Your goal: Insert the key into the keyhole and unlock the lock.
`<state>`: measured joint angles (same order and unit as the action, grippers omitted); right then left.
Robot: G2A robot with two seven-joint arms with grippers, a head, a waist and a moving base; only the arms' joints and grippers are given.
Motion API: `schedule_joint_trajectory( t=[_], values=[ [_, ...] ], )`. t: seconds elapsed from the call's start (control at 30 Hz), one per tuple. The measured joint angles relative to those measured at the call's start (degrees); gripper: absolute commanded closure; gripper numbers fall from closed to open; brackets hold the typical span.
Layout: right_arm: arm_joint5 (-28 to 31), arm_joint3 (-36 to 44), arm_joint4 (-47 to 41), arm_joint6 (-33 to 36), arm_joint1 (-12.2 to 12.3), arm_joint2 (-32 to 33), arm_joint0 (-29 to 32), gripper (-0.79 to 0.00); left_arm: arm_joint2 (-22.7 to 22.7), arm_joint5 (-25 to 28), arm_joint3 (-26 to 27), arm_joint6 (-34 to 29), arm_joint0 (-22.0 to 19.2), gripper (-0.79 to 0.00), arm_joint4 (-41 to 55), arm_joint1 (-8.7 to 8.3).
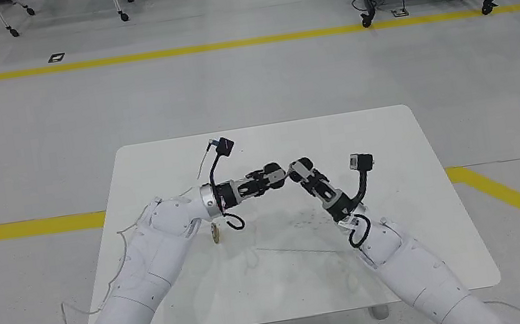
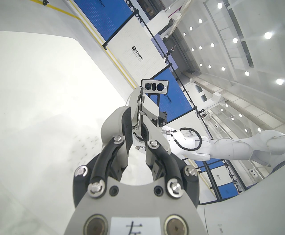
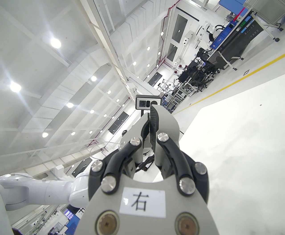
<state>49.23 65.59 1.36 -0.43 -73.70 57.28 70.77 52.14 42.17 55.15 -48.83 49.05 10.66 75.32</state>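
Key (image 2: 139, 108), a thin metal bit, is held up over the middle of the white tabletop (image 1: 377, 134), with wide room to every edge. The right claw (image 3: 149, 116) is pinched shut on it. The left claw (image 2: 135, 120), open just a crack, meets it tip to tip. A small brass thing (image 1: 215, 231) lies under the left arm.

The left arm (image 1: 154, 264) and right arm (image 1: 422, 264) are clad in smooth white shells, and a black corrugated cable (image 1: 236, 222) is looped at each wrist beside a small stalk-mounted camera (image 1: 223, 147). The left gripper (image 2: 136, 124) and right gripper (image 3: 148, 126) are built of grey plates, black links and silver screws; each is marked by a white label (image 3: 142, 203) with one black character, flanked by two brass-coloured screws
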Motion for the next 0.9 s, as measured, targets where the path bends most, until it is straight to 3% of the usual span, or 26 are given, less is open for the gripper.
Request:
schedule_joint_trajectory(
  t=[0.07, 0.9],
  values=[
    [-0.21, -0.12, -0.03, 0.28, -0.15, -0.08, -0.18, 0.000, -0.01, 0.15, -0.04, -0.26, -0.02, 0.000, 0.07, -0.02],
    [-1.73, -1.01, 1.05, 2.30, -1.39, 1.21, -0.14, 0.000, 0.62, -1.24, -0.70, 2.32, 0.04, 0.000, 0.76, 0.05]
  ],
)
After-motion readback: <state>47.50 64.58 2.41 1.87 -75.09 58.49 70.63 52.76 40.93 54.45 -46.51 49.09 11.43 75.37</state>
